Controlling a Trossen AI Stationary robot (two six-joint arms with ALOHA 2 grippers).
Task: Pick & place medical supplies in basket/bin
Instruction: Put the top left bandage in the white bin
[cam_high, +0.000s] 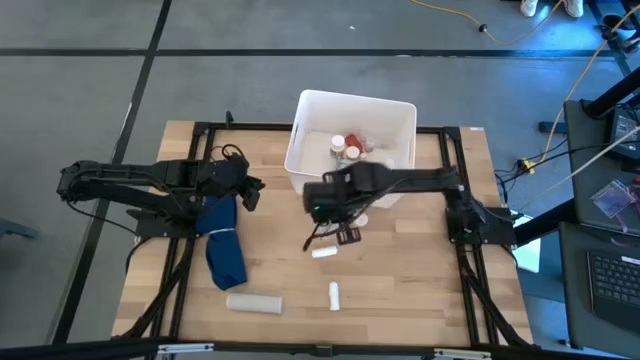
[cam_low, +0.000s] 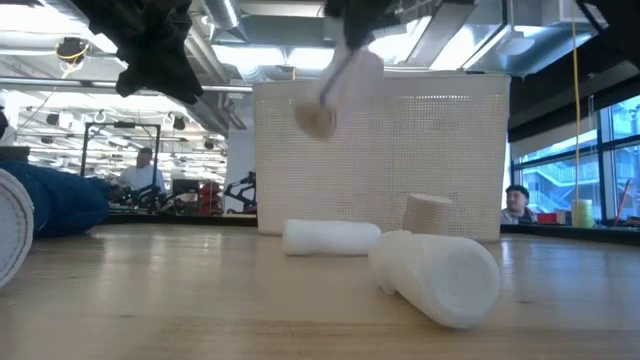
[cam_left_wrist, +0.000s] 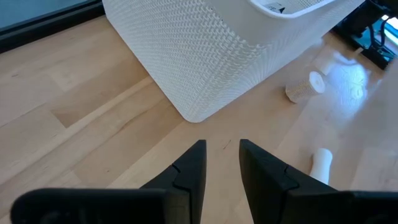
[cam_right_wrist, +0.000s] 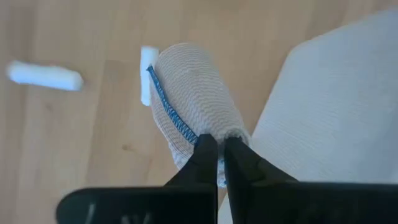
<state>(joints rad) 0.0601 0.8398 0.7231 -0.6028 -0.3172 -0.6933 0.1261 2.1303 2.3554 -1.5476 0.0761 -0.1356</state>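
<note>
So the right gripper (cam_right_wrist: 216, 144) was pinched shut on a white bandage roll (cam_right_wrist: 189, 102) with a blue stitched edge, holding it up off the table right beside the white basket (cam_high: 312, 110). Left gripper (cam_left_wrist: 222, 163) sat partly open and empty near the basket's corner, over the blue cloth (cam_high: 222, 245), with a few more white supplies (cam_high: 254, 302) lying on the wood.

Overhead looking down, low level across table, both sharing basket (cam_high: 350, 140)

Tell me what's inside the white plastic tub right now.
The white rectangular plastic tub holds two white-capped bottles, with something red and something pale beside them. The right arm covers the tub's near edge, so anything there is hidden.
</note>
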